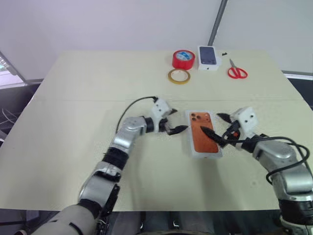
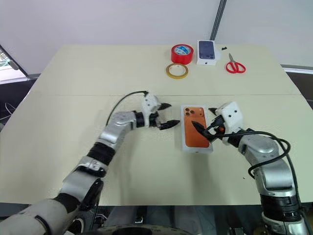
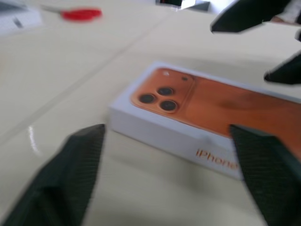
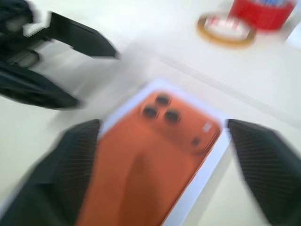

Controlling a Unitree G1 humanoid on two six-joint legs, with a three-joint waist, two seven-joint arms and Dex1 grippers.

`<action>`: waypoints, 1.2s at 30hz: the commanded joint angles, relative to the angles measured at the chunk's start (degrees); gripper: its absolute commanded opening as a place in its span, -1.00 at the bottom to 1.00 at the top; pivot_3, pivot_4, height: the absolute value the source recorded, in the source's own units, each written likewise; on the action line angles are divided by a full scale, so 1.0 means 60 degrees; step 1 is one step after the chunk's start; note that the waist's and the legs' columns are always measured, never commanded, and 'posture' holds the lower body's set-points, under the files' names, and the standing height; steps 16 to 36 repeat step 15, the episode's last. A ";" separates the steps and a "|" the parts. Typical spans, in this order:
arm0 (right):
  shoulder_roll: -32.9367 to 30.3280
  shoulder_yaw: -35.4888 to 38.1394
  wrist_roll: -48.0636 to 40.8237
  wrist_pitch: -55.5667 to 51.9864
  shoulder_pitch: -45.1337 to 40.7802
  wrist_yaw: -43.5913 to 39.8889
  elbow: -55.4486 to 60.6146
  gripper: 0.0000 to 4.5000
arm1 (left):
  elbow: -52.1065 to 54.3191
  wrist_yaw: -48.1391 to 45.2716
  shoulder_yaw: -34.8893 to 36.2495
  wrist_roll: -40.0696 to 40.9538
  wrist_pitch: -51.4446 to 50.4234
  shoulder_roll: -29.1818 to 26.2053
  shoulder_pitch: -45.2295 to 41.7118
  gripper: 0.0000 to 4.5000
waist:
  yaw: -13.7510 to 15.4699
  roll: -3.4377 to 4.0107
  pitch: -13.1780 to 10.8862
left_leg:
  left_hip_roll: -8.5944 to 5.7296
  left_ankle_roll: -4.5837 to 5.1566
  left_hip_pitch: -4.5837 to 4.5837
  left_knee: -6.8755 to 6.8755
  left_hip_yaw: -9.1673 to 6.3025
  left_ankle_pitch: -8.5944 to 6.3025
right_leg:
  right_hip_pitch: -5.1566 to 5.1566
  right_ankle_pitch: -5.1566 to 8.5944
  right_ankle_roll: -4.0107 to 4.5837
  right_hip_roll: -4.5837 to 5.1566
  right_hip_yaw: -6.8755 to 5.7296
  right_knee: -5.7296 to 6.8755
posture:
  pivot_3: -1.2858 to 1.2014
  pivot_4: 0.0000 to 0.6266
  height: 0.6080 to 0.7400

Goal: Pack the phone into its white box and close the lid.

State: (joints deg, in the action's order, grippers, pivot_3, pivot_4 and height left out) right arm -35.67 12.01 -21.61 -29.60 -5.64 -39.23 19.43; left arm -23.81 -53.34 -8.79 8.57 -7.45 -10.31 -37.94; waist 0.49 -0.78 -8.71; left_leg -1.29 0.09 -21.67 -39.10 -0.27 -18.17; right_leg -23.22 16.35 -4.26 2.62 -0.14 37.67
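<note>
Box: closed white cardboard box with orange phone picture on its lid (looks packed).
Grippers: left gripper and right gripper both wide open, holding nothing.
Next: pull arms away.

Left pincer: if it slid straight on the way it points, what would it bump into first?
Probably the white box with the orange phone picture, lying just ahead of the open left pincer; its side wall faces the fingers.

Left wrist view: the left hand, fingers spread wide, faces the closed white box lying on the beige surface. The lid bears an orange phone print with three dark lenses. Red scissors lie far behind; the right hand hovers beyond the box.
</note>
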 commanded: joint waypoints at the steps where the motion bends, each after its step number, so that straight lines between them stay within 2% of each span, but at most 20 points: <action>1: -0.0431 0.0546 -0.0613 0.0234 0.0263 -0.0810 0.0188 0.98 | 0.1452 -0.0545 0.0513 0.0588 -0.0619 -0.1018 0.0743 0.99 | 0.0001 0.0003 0.0000 | 0.0000 0.0000 0.0000 0.0001 0.0001 0.0000 | 0.0000 0.0000 0.0000 0.0002 0.0000 -0.0001 | 0.03 -0.52 1.00; 4: -0.0970 0.0960 -0.0316 0.1199 0.0785 -0.1407 0.0145 0.98 | 0.2839 -0.0756 0.1022 0.0856 -0.0633 -0.2204 0.1758 0.99 | 0.0011 0.0008 -0.0004 | -0.0001 0.0000 -0.0001 0.0001 0.0002 -0.0001 | 0.0003 0.0000 0.0001 0.0012 0.0001 -0.0006 | 0.03 -0.52 1.00; 8: -0.1465 0.1682 -0.0802 0.1390 0.1436 -0.2322 -0.0292 0.98 | 0.4029 -0.0853 0.1659 0.1270 -0.0810 -0.3270 0.2955 0.99 | 0.0046 0.0010 -0.0006 | -0.0001 0.0000 -0.0007 0.0000 0.0000 -0.0001 | 0.0013 0.0001 0.0003 0.0022 0.0000 -0.0028 | 0.03 -0.52 1.00; 13: -0.1860 0.2155 -0.0705 0.2006 0.1711 -0.2803 -0.1055 0.98 | 0.4597 -0.0520 0.2343 0.1410 -0.0891 -0.3992 0.4250 0.99 | 0.0014 0.0022 -0.0011 | -0.0001 0.0003 -0.0001 0.0013 0.0002 -0.0004 | 0.0021 0.0001 0.0004 0.0028 0.0001 -0.0049 | 0.03 -0.52 1.00; 15: -0.1935 0.2157 -0.0594 0.2264 0.1710 -0.2908 -0.1359 0.98 | 0.4653 -0.0477 0.2606 0.1497 -0.0648 -0.4090 0.4551 0.99 | 0.0000 0.0029 -0.0015 | 0.0000 0.0004 0.0006 0.0014 0.0003 -0.0004 | 0.0023 0.0001 0.0006 0.0028 0.0001 -0.0047 | 0.03 -0.52 1.00; 36: -0.1935 0.2157 -0.0594 0.2264 0.1710 -0.2908 -0.1359 0.98 | 0.4653 -0.0477 0.2606 0.1497 -0.0648 -0.4090 0.4551 0.99 | 0.0000 0.0029 -0.0015 | 0.0000 0.0004 0.0006 0.0014 0.0003 -0.0004 | 0.0023 0.0001 0.0006 0.0028 0.0001 -0.0047 | 0.03 -0.52 1.00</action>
